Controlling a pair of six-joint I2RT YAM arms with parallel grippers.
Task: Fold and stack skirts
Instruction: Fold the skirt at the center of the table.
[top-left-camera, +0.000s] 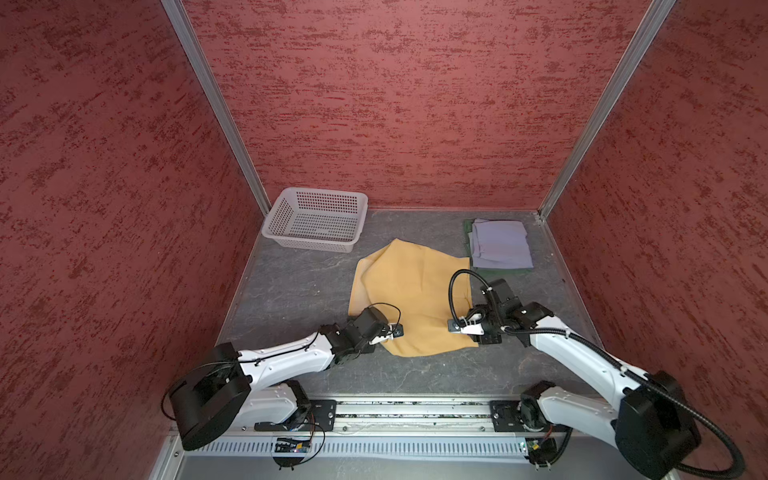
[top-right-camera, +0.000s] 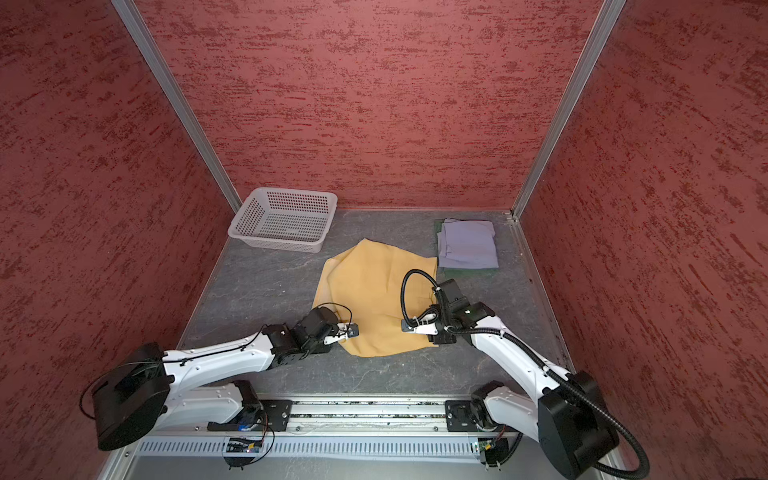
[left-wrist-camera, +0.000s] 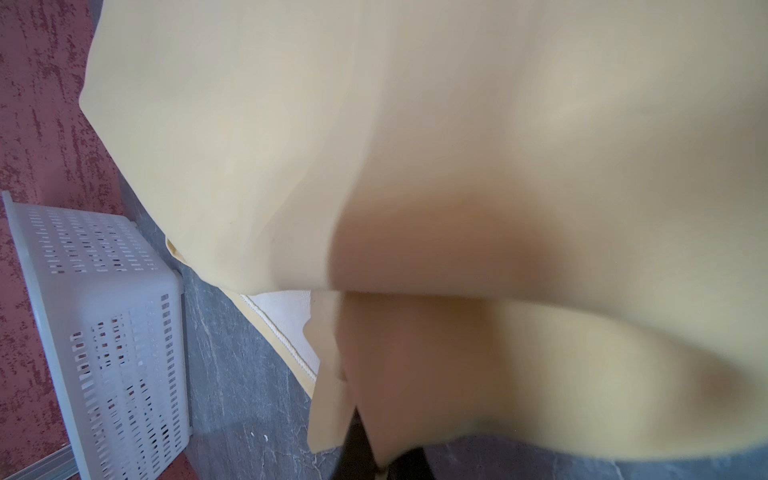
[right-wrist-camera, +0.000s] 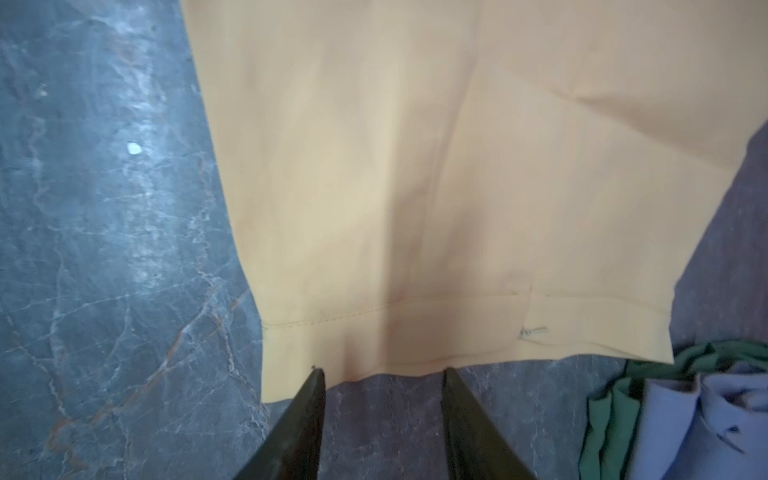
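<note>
We see white basket (top-left-camera: 277, 216) in the table's (top-left-camera: 291, 291) far left corner, skirts outside it, mustard skirt (top-left-camera: 411, 291) spread mid-table, left claw (top-left-camera: 396, 331) clamped on its near edge, right claw (right-wrist-camera: 384, 374) parted, tips at its waistband, gripping nothing, lavender skirt (top-left-camera: 500, 245) folded atop green skirt (right-wrist-camera: 602, 415), far right

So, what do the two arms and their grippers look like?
The left arm and right arm have white shells and black joints. The left gripper and right gripper have dark fingers. A ribbed black hose follows the right arm; a thin black wire loops at the left wrist.
</note>
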